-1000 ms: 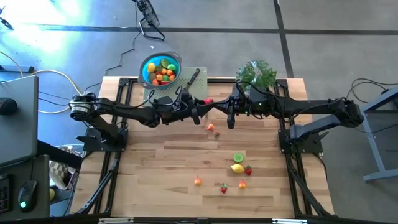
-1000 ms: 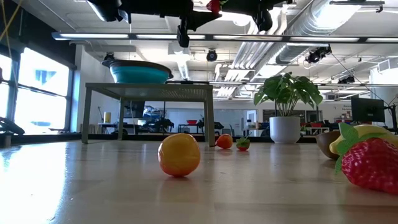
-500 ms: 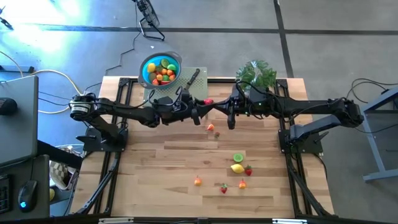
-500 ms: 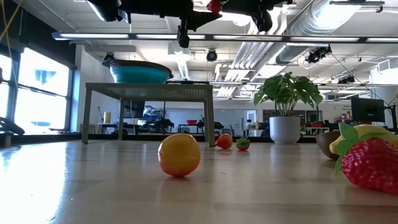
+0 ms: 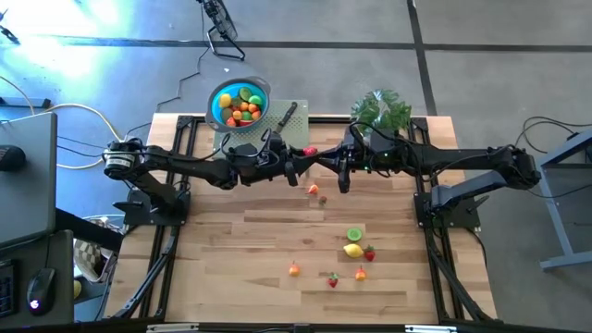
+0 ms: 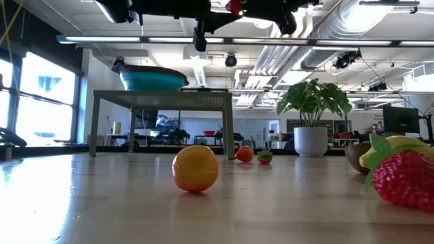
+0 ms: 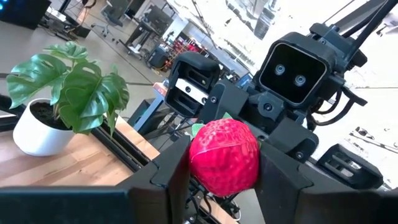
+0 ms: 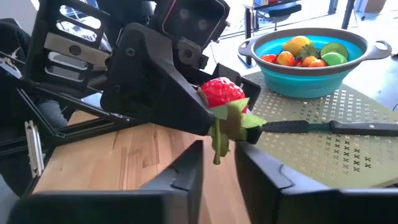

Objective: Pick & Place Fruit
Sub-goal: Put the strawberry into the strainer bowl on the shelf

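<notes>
Mid-air handover, upper centre of the high view, just right of the blue bowl (image 5: 215, 97) and above the bare boards. The strawberry (image 5: 310, 150) hangs between the two arm tips, well clear of the table.

Left gripper (image 7: 224, 169) pinches the strawberry's red body, one finger on each side. Right gripper (image 8: 219, 155) faces it head-on; its fingers stand slightly apart, w/ the green leaf cap hanging in the gap and daylight on both sides, so it reads as parted and no longer clamping.

Key relation: berry's long axis runs arm to arm, red end in the left fingers, leaf end twd the right ones. Left arm has it and is also the one nearer the bowl, which sits up-left of the berry in the high view. Judgement: next is the right arm backing straight off along that axis, then the left carrying to the bowl.

Vs earlier frames: no visible change in high or low view. Arms, berry and the loose fruit lower centre, e.g. lime half (image 5: 354, 235) and lemon (image 5: 352, 250), all in the same spots.
</notes>
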{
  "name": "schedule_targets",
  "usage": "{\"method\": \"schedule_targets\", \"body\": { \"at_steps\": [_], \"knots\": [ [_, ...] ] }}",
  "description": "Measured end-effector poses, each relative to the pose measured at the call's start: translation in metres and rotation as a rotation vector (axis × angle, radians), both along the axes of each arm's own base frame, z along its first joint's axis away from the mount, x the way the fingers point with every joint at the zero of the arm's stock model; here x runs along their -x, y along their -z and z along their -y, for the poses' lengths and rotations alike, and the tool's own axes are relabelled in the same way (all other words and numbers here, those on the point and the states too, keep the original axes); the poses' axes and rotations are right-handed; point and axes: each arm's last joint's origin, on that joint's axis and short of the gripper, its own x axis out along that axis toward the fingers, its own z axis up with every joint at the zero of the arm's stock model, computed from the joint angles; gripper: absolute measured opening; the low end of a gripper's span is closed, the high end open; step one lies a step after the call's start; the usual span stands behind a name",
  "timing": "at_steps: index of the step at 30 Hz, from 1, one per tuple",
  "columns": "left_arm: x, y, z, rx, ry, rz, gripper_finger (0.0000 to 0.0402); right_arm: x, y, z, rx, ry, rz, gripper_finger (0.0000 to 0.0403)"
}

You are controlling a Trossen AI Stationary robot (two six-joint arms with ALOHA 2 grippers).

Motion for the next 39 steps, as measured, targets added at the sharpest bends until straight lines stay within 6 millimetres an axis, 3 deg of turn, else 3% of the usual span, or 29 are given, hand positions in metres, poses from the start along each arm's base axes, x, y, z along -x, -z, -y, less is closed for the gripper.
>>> {"method": "schedule_targets", "body": {
  "at_steps": [11, 18, 27, 32, 39],
  "knots": [
    [0.0, 0.0, 0.0, 0.001, -0.004, -0.003, 0.0141, 0.002, -0.002, -0.001, -0.015, -0.027, 0.007, 0.0223],
    [0.0, 0.001, 0.0, 0.001, -0.004, -0.011, 0.0141, 0.015, -0.006, -0.002, -0.013, 0.017, -0.025, 0.0282],
    [0.01, -0.014, -0.006, -0.069, -0.035, 0.014, 0.0141, 0.047, -0.015, -0.001, 0.031, 0.164, -0.089, 0.0283],
    [0.025, -0.029, -0.023, -0.102, -0.105, 0.024, 0.0141, 0.054, -0.016, -0.001, 0.038, 0.195, -0.109, 0.0276],
    [0.053, -0.037, -0.053, -0.105, -0.245, -0.132, 0.0141, 0.055, -0.013, -0.001, 0.037, 0.194, -0.148, 0.0275]
  ]
}}
